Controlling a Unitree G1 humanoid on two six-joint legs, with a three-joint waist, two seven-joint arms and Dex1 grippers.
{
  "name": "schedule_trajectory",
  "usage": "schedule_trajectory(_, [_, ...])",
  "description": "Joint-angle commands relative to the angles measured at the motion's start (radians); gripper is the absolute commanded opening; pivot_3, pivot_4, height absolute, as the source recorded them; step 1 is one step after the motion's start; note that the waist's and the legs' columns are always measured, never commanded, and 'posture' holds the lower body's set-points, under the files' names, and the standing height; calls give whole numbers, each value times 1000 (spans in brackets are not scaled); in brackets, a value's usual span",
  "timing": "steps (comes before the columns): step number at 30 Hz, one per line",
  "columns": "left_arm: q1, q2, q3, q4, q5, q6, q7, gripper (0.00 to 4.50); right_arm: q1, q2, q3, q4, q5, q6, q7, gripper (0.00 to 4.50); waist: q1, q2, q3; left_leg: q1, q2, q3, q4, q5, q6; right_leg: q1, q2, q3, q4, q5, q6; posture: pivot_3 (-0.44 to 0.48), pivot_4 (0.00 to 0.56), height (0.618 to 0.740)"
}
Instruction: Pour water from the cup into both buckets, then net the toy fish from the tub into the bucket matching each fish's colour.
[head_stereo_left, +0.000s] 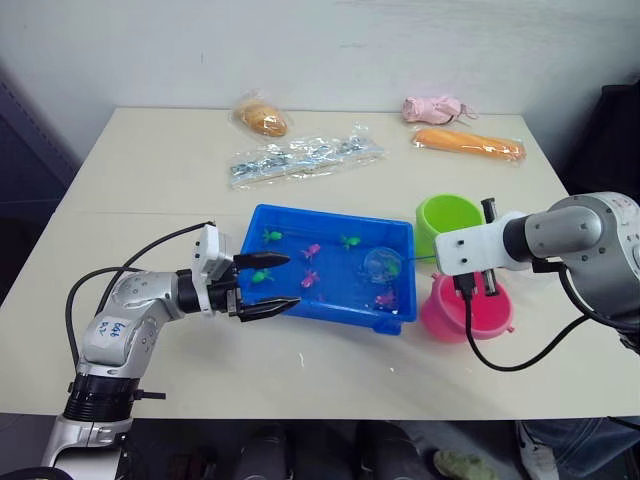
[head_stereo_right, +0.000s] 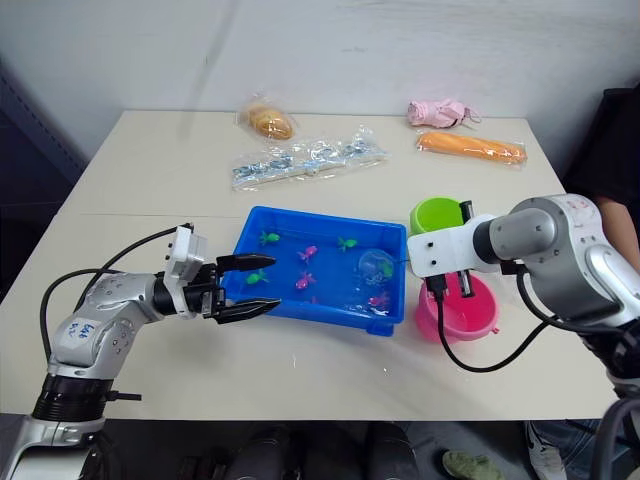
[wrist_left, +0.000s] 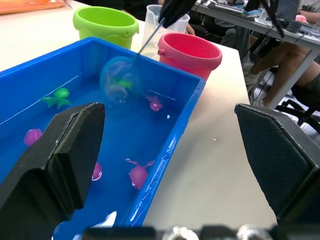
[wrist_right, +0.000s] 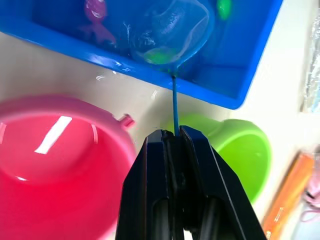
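The blue tub sits mid-table with water and several pink and green toy fish, such as a pink one and a green one. My right gripper is shut on the thin handle of the net, above the pink bucket. The net's hoop is over the tub's right end, and a green fish shows in its mesh. Behind the pink bucket stands the green bucket. The clear cup stands between the two buckets, beyond them. My left gripper is open at the tub's front left corner, holding nothing.
Along the table's far side lie a bagged bread roll, a clear bag of shiny pieces, a long orange packet and a pink soft item. Seated people's legs show past the table's right edge.
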Motion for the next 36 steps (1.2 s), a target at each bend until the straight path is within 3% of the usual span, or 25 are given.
schedule_trajectory(1, [-17, -2, 0, -16, -5, -16, -4, 4474, -8, -6, 14, 21, -40, -9, 58, 0, 2, 0, 0, 0, 0, 0, 0, 0, 0, 0, 0, 0, 0, 0, 0, 0, 150, 740])
schedule_trajectory(8, [-14, -4, -3, -17, -6, -16, -1, 4474, -30, -15, 30, -91, 39, 100, 261, 0, 18, 0, 0, 0, 0, 0, 1, 0, 0, 0, 0, 0, 0, 0, 0, 0, 150, 740])
schedule_trajectory(15, [-13, -4, -3, -17, -4, -19, 0, 4474, -37, -6, 34, -146, 67, 177, 339, 0, 16, 0, 0, 0, 0, -1, 1, 0, 0, 0, 0, 0, 0, 0, 0, 0, 150, 740])
schedule_trajectory(22, [-5, 0, 2, -24, -3, -20, 4, 4474, 8, 30, -32, -149, 182, 401, 289, 0, 14, 0, 0, 0, 0, -1, 1, 0, 0, 0, 0, 0, 0, 0, 0, 0, 150, 740])
schedule_trajectory(36, [15, 29, 21, -39, -5, -22, 8, 4474, -57, 77, -170, -39, 485, 717, 256, 0, -3, 0, 0, 0, 0, -2, 0, 0, 0, 0, 0, 0, 0, 0, 0, 0, 150, 740])
